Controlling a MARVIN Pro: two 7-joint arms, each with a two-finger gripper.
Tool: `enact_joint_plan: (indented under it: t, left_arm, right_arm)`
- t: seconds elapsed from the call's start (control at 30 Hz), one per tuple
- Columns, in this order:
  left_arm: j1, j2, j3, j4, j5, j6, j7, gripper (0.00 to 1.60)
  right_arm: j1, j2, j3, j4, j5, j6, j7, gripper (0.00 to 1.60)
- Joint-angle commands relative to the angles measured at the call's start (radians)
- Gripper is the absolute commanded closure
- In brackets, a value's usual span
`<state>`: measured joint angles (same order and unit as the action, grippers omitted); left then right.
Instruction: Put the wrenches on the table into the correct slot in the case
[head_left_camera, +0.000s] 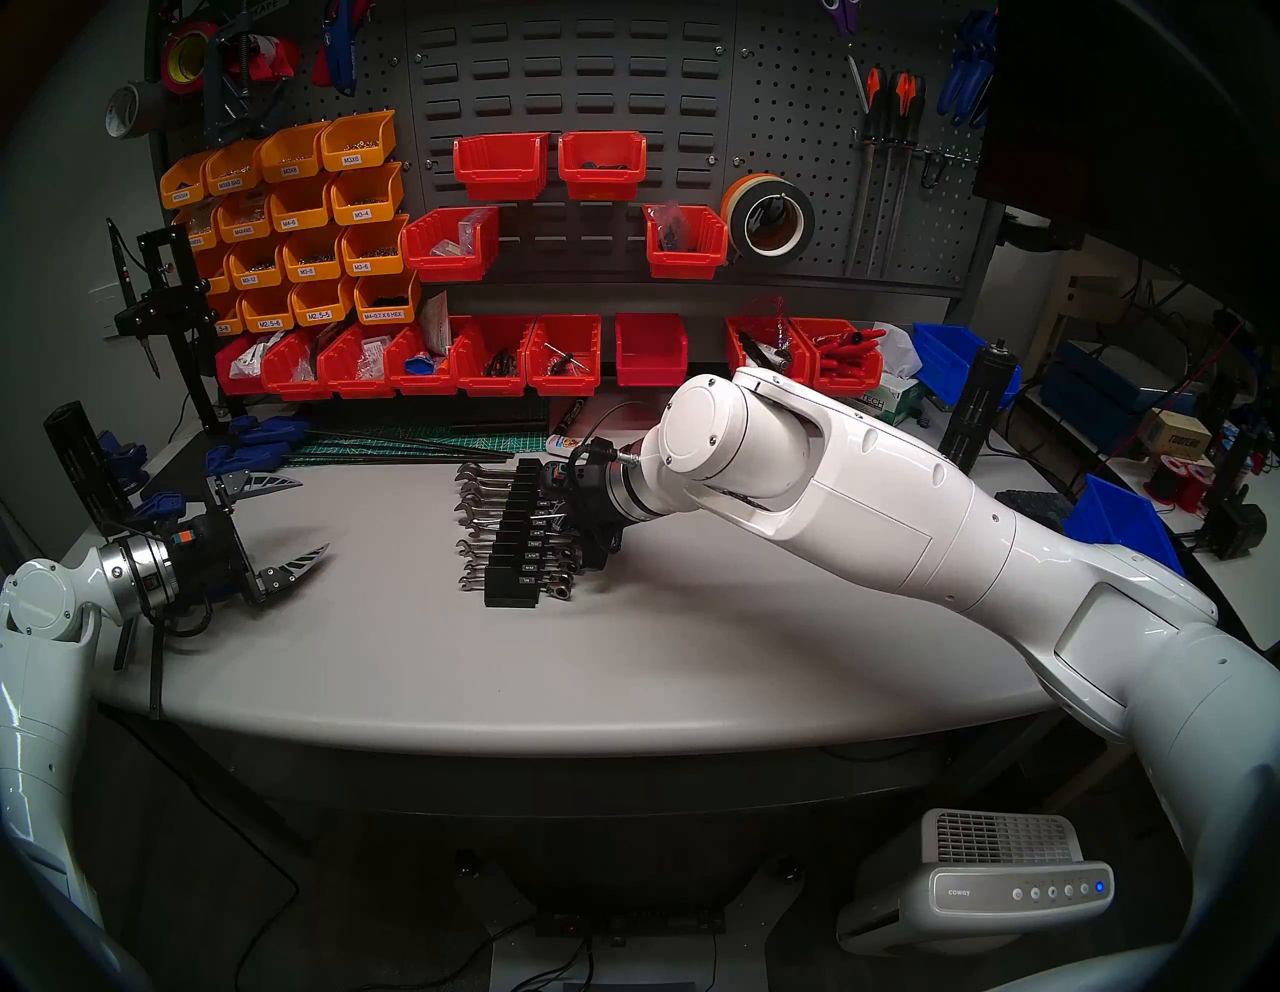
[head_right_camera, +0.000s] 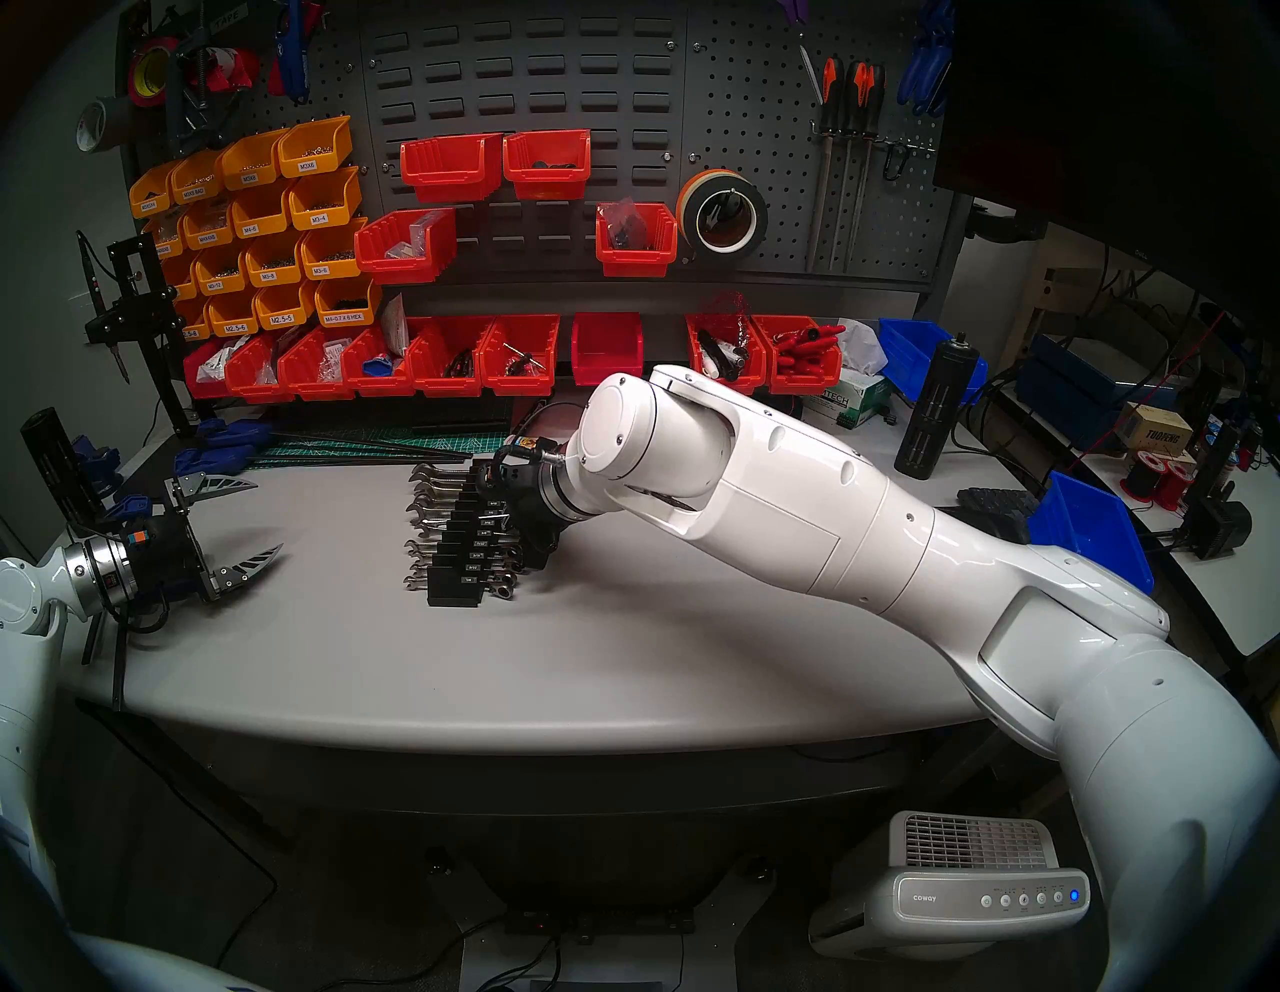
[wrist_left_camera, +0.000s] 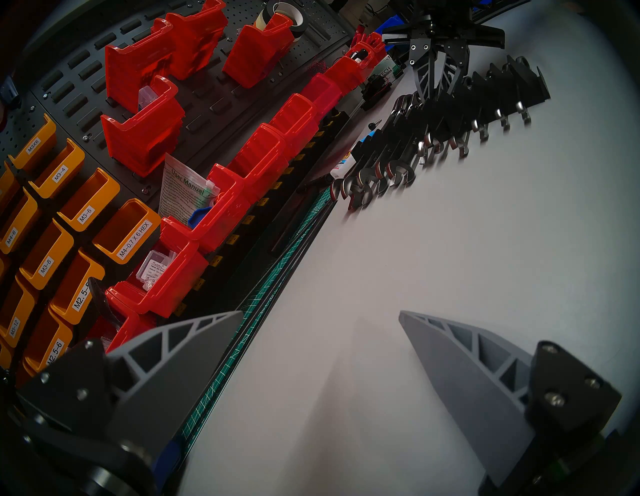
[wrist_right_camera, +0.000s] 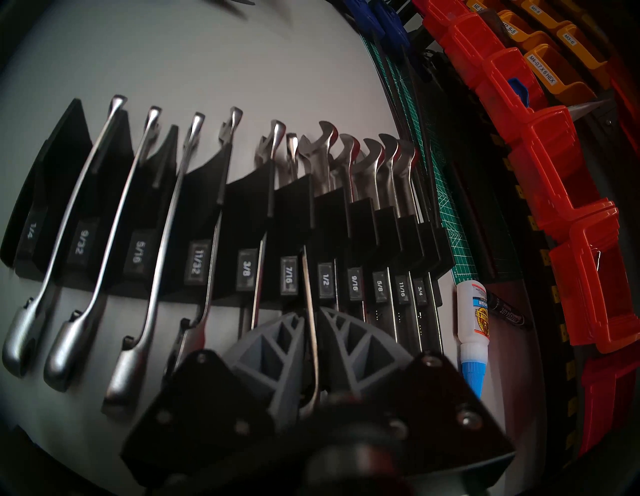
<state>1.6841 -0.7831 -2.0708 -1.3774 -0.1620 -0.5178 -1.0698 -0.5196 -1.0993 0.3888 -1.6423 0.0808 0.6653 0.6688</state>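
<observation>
The right gripper sits low in the centre of the right wrist view. Its two grey fingers flank the shank of one wrench with only a sliver of room on either side. The view does not show whether the pads are pressing on the steel or have let it go.

The wrench runs up the frame from between the fingers into the case. It lies in the groove just right of the 7/16 label and left of the 1/2 label. Every other wrench in the row sits just right of its own label, so this looks like the 7/16 place. Its upper end is lost among the neighbouring heads, so how deep it is seated cannot be read.

The step in hand appears to be letting the wrench settle. To do that well, the fingers should part evenly so neither drags the shank sideways. The hand should then draw back along the line of the shank, not across the row, since the next wrenches lie close on both sides. The glue bottle lies on the table at the right of the frame, apart from the fingers.

In the head view the left gripper hangs wide open and empty over the left of the table, well apart from the case.
</observation>
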Motion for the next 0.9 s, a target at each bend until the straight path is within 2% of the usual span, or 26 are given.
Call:
enact_joint_plan:
  t: [0.0, 0.13, 0.17, 0.43, 0.87]
  left_arm:
    - [-0.017, 0.011, -0.016, -0.012, -0.013, 0.003, 0.004, 0.0]
    - [-0.017, 0.011, -0.016, -0.012, -0.013, 0.003, 0.004, 0.0]
    - [-0.017, 0.011, -0.016, -0.012, -0.013, 0.003, 0.004, 0.0]
    - [-0.017, 0.011, -0.016, -0.012, -0.013, 0.003, 0.004, 0.0]
    - [-0.017, 0.011, -0.016, -0.012, -0.013, 0.003, 0.004, 0.0]
  right_arm:
    - [0.026, -0.008, 0.015, -0.005, -0.001, -0.005, 0.003, 0.71]
    - [0.026, -0.01, 0.016, -0.003, -0.001, -0.005, 0.002, 0.67]
    - [0.027, -0.011, 0.016, -0.003, -0.001, -0.005, 0.003, 0.55]
    - [0.027, -0.013, 0.017, -0.003, -0.002, -0.002, 0.002, 0.6]
    - [0.033, -0.011, 0.022, -0.007, -0.005, -0.003, 0.002, 0.53]
